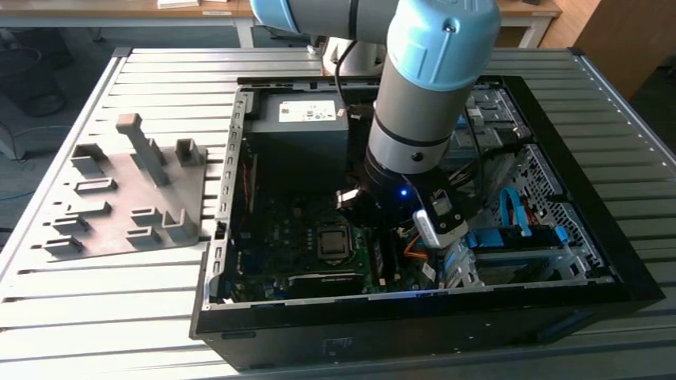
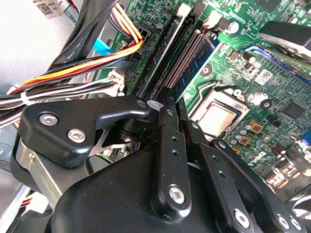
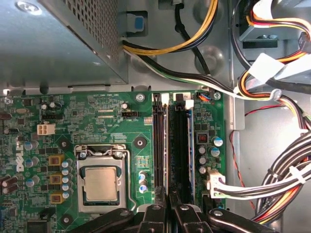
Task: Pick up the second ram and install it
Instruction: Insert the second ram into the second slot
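One second ram (image 3: 181,145) stands in its slot beyond the end effector (image 3: 167,213).

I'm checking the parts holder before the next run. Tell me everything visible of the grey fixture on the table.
The grey fixture is a flat, matte plate, plastic by its look, lying on the slatted metal table at the exterior view's left of the open computer case. Upright posts and low blocks rise from it, the tallest near its far edge. Whether it touches the case cannot be told.
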{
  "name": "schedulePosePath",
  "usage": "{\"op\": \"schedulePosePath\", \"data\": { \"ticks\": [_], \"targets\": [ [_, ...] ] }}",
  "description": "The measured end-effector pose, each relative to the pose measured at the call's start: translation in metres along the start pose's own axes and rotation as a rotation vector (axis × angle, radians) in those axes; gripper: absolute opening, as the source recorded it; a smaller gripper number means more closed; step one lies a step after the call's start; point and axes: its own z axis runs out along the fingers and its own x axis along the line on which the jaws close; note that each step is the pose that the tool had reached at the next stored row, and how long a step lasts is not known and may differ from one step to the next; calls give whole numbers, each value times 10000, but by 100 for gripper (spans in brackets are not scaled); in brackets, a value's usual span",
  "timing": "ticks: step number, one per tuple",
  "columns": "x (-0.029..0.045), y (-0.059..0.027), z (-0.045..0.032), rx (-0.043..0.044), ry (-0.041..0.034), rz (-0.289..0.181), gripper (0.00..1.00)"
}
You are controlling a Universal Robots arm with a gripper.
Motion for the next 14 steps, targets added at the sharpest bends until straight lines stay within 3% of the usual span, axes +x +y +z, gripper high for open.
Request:
{"op": "schedulePosePath", "data": {
  "ticks": [14],
  "targets": [
    [-30,1,22,-30,42,-34,14]
  ]
}}
